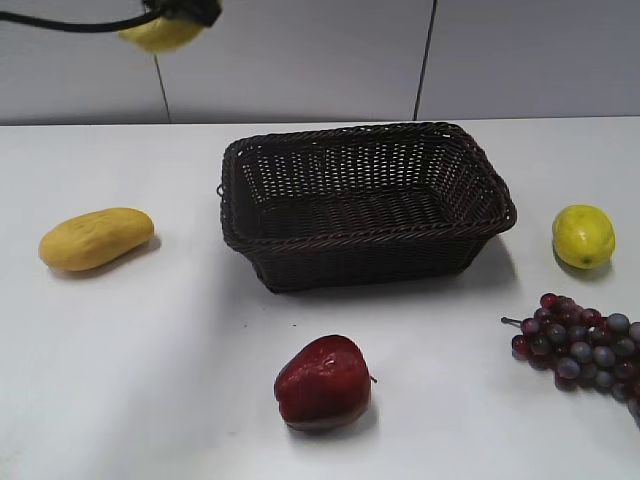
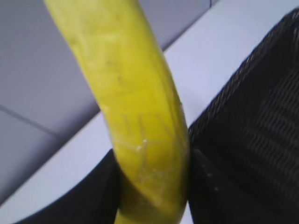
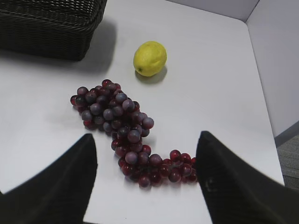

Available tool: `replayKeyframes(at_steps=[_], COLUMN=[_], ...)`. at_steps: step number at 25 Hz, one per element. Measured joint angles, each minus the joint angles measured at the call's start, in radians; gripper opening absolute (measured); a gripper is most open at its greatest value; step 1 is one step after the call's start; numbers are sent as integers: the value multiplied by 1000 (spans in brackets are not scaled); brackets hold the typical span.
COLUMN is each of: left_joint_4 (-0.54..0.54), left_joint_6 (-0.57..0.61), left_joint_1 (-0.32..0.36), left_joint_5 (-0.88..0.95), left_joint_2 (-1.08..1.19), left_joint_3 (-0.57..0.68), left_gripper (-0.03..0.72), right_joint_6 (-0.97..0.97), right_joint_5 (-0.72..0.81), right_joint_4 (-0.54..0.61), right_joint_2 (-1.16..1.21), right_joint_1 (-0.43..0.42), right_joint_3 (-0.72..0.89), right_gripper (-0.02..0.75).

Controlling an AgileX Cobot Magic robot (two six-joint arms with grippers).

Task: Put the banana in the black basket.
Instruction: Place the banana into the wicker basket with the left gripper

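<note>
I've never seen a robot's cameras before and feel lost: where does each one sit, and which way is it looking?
Exterior view: in front of the table, slanting down at the black basket; left gripper with the banana at the top edge.
Left wrist view: on the left arm, looking along the banana clamped between dark fingers.
Right wrist view: on the right arm, looking down past spread fingers at grapes.
Shared: lemon, grapes, basket.

— What is seen of the robot's body?
— Two broad, matt black, tapered fingers (image 3: 56, 186) are shown on the right gripper (image 3: 145, 182). The left gripper (image 2: 154, 186) is likewise black; a thin black cable (image 1: 70, 24) is attached.
</note>
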Motion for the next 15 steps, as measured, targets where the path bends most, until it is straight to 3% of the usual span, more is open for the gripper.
replayKeyframes(at_steps=[8,15], left_joint_4=[20,26], left_joint_6=[3,3], left_joint_1=[-157,-181], left_joint_5=[-306,-216], left_joint_2=[195,332], left_joint_3=[0,0], left_gripper=[314,314], right_joint_6=[0,0], right_joint_5=[0,0], right_joint_4=[0,0], right_joint_2=[0,0], right_joint_1=[0,0], right_joint_3=[0,0], right_gripper=[505,505])
